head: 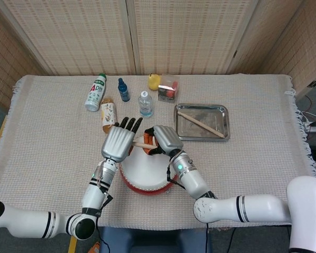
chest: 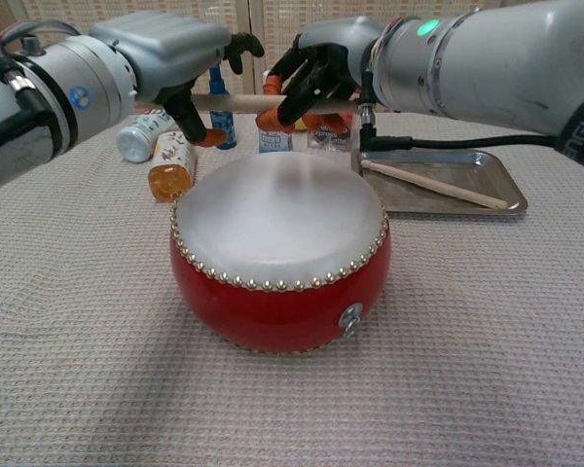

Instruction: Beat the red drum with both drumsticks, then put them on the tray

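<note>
The red drum [head: 145,174] [chest: 278,255] stands near the front edge of the table. Just behind and above its skin, one wooden drumstick [head: 141,144] [chest: 236,100] lies level. My right hand [head: 164,139] [chest: 317,66] grips it with curled fingers. My left hand [head: 120,142] [chest: 171,56] is beside the stick's other end with its fingers spread and holds nothing. A second drumstick [head: 201,123] [chest: 434,186] lies slantwise in the metal tray [head: 214,113] [chest: 479,169], right of the drum and further back.
Behind the drum are a white bottle [head: 95,92] and a juice bottle [head: 109,113], both lying flat, a small blue bottle [head: 124,90], a water bottle [head: 145,103], a yellow object [head: 154,81] and a clear box [head: 168,87]. A woven cloth covers the table.
</note>
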Robot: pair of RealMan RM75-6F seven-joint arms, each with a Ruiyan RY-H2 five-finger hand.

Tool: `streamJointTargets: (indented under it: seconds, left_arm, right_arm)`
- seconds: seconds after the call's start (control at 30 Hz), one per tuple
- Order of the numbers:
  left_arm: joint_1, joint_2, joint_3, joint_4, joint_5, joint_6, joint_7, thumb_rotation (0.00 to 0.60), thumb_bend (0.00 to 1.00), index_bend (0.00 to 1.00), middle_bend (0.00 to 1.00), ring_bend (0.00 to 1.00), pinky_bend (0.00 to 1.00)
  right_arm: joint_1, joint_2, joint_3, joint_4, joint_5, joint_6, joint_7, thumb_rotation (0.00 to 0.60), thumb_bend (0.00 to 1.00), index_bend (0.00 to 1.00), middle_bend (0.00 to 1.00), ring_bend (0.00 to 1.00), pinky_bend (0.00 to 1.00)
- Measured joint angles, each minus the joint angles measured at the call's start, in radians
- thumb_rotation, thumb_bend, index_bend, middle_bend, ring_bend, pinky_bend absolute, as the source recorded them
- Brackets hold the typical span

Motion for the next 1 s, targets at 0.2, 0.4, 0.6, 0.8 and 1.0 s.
streamJointTargets:
  seconds: [0.2, 0.4, 0.6, 0.8, 1.0]
  left_arm:
    - [0.002, 0.009, 0.002, 0.001, 0.005, 0.000, -0.019, 0.600, 0.31, 0.00, 0.01, 0.00, 0.25]
    - [0.006, 0.023, 0.001, -0.001, 0.004, 0.004, -0.029, 0.600, 0.31, 0.00, 0.00, 0.00, 0.23]
    - [0.014, 0.052, 0.000, -0.010, -0.012, 0.001, -0.037, 0.600, 0.31, 0.00, 0.00, 0.00, 0.22]
    - [0.031, 0.090, 0.008, -0.007, -0.024, -0.003, -0.054, 0.600, 0.31, 0.00, 0.00, 0.00, 0.22]
    - [0.048, 0.120, 0.020, 0.010, -0.035, -0.006, -0.066, 0.600, 0.31, 0.00, 0.00, 0.00, 0.22]
  right_arm:
    - [-0.012, -0.004, -0.003, 0.005, -0.034, -0.004, 0.011, 0.600, 0.76, 1.00, 0.70, 0.75, 0.84]
    - [-0.028, 0.003, -0.005, -0.002, -0.063, -0.006, 0.020, 0.600, 0.76, 1.00, 0.70, 0.75, 0.84]
    - [-0.049, 0.026, -0.010, -0.022, -0.081, -0.002, 0.023, 0.600, 0.76, 1.00, 0.71, 0.75, 0.84]
    - [-0.090, 0.075, -0.020, -0.061, -0.113, 0.007, 0.040, 0.600, 0.76, 1.00, 0.71, 0.75, 0.84]
    - [-0.154, 0.151, -0.038, -0.105, -0.154, 0.010, 0.074, 0.600, 0.76, 1.00, 0.71, 0.75, 0.84]
